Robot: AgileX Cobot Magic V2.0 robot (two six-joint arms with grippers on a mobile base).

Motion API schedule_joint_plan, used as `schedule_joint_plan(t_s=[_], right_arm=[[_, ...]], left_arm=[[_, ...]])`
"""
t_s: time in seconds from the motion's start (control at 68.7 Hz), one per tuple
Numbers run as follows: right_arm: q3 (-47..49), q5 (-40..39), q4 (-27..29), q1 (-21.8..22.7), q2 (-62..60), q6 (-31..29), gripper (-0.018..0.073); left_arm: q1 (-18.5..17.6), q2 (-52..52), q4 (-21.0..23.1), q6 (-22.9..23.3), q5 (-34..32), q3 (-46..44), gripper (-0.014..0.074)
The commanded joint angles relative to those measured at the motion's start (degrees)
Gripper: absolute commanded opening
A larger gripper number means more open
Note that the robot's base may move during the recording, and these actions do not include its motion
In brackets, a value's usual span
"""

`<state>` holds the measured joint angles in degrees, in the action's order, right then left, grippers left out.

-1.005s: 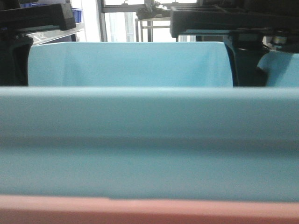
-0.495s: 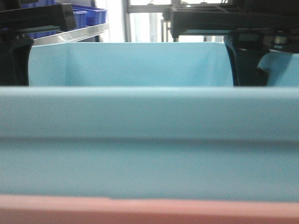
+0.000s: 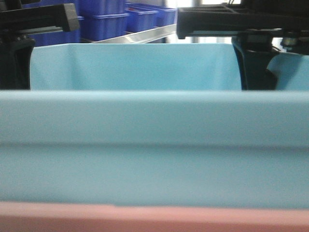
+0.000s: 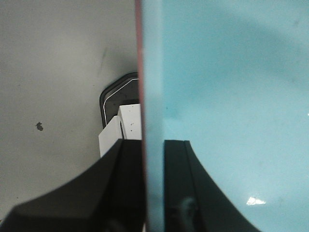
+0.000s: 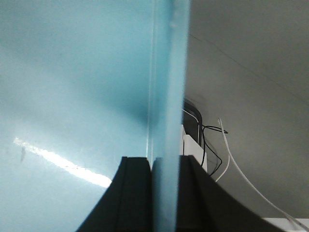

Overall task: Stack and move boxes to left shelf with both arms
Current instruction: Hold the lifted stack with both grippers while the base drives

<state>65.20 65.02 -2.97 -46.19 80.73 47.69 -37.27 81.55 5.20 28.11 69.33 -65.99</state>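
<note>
With stacking done, the left gripper [image 4: 153, 145] and right gripper [image 5: 161, 159] are clamping the walls (blue tub [image 3: 145, 72] inside pink tub [image 3: 145, 220]), shelf [image 3: 145, 34] placement seemingly pending.

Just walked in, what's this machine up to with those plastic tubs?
A two-armed robot is holding two stacked tubs: a light blue tub nested inside a pink tub. The left claw is clamped over one side wall, pinching pink and blue together, and the right claw is clamped on the blue tub's opposite wall. Dark blue bins on a metal rack show behind.
</note>
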Motion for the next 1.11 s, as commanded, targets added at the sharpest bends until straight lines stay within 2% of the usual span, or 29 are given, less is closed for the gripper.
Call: schedule_joint_plan(t_s=[0.0,1.092], right_arm=[[1.71,1.28,-3.04,0.23,-2.08,-0.42,0.0057],[1.71,1.28,-3.04,0.23,-2.08,-0.42,0.0057]], left_arm=[[-0.27,-2.15,-0.90,-0.70,6.80,-1.98,-0.0010],[-0.27,-2.15,-0.90,-0.70,6.80,-1.98,-0.0010]])
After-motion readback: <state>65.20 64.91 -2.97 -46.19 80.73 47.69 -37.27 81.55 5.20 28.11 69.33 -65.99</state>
